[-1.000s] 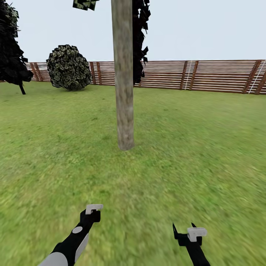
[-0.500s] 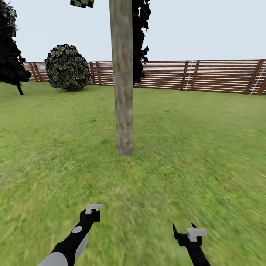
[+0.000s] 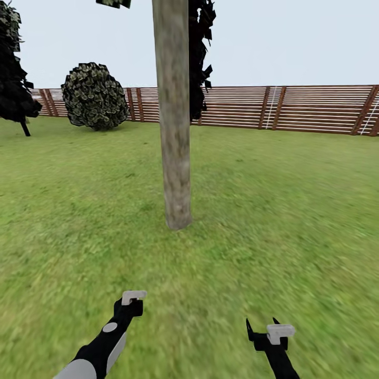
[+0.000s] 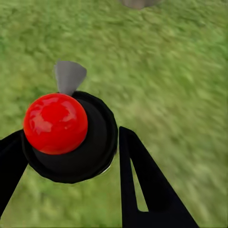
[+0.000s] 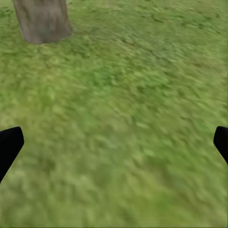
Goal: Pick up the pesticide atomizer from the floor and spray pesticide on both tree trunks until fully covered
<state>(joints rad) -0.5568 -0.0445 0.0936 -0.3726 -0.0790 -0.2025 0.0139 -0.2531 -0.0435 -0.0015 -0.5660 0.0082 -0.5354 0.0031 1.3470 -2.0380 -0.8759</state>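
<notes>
In the garden, one thick grey-brown tree trunk (image 3: 173, 131) stands on the lawn straight ahead of me; its base also shows in the right wrist view (image 5: 42, 19). The pesticide is out of view: the bark looks bare. My left gripper (image 3: 134, 304) hangs low at the near left, shut on the pesticide atomizer (image 4: 66, 133), a black round body with a glossy red ball on top, held between the two black fingers (image 4: 142, 180). My right gripper (image 3: 261, 322) is at the near right, open, with only grass between its fingers (image 5: 9, 142).
Green lawn (image 3: 295, 210) spreads all around the trunk. A brown slatted fence (image 3: 295, 108) closes the far side. A round leafy bush (image 3: 95, 95) stands at the far left by the fence, with a dark thin-trunked tree (image 3: 16, 89) at the left edge.
The whole view has crept forward: the trunk looks slightly larger and its base sits lower in the picture. Both arms keep the same pose.
</notes>
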